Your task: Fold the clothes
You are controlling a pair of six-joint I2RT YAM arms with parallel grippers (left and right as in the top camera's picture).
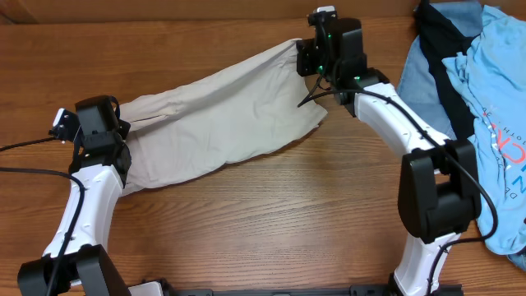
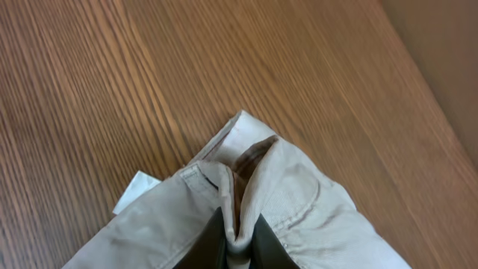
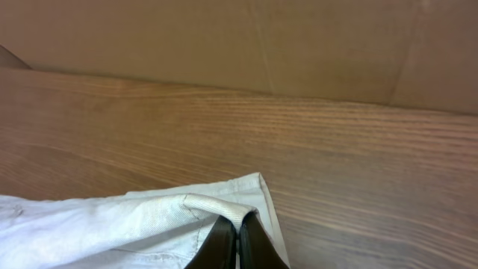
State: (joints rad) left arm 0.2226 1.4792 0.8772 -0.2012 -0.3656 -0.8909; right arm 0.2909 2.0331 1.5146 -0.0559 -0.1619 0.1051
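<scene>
From overhead, the shorts [image 1: 222,115] lie stretched slantwise on the worktop [image 1: 271,222] between my two arms, well apart from the blue pile [image 1: 493,123] at the right. In the left wrist view, the left jaws pinch only a thin ridge of cloth, with the white label [image 2: 134,188] just beside it. I judge a hard pull could slip it out. In the right wrist view, the right jaws are pressed together on the very edge of the hem [image 3: 224,205], so a tug might free that corner and spoil the fold.
</scene>
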